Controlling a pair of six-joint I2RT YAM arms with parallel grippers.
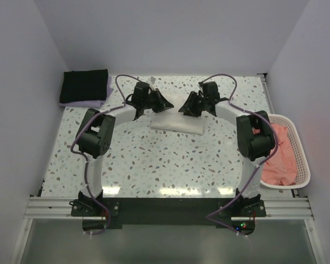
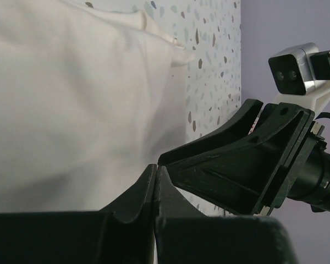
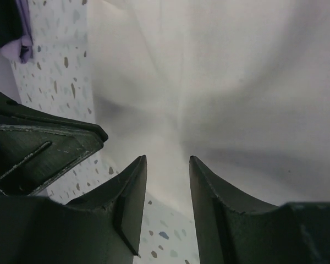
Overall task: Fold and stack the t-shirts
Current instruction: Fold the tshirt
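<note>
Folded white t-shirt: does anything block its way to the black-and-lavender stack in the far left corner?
Nothing visible lies on the table between the white t-shirt and the stack. Only the left gripper, shut, sits at the shirt's edge on that side.

Bright overhead light; glare streaks the table (image 1: pixel 170 190) at its near edge. Wrist views dimmer, foregrounds soft, cream-white t-shirt (image 3: pixel 236 82) shaded grey.

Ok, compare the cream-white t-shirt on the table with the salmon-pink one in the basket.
The cream-white t-shirt is folded into a compact rectangle; the salmon-pink t-shirt is a crumpled heap. The cream-white one lies on the table; the salmon-pink one sits in the basket. Both are soft cloth.
</note>
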